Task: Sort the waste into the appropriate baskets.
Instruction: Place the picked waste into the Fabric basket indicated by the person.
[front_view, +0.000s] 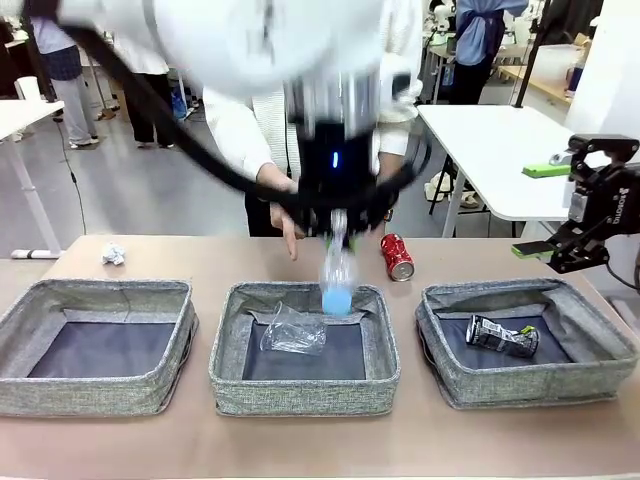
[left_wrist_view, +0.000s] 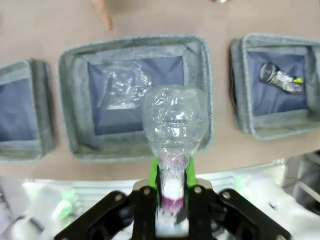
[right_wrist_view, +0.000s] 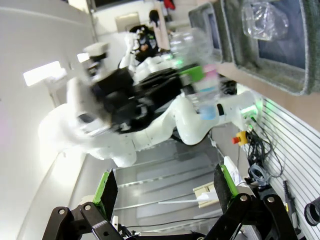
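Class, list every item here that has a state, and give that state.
clear plastic bottle, capped, hanging cap-down over middle basket
left end effector, shut on the bottle
right end effector, open, holding nothing
clear plastic cup, crumpled, lying in middle basket
black-white can, crushed, lying in right basket
red can, intact, on table
paper ball, crumpled, on table

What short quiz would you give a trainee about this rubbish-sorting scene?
1. True or false: the red can rests on the bare table.
2. What does the left gripper hold? A a spoon; B a clear plastic bottle; C a sponge.
3. Which basket, left, middle or right, holds the clear plastic cup?

Key: 1 true. 2 B. 3 the middle basket.
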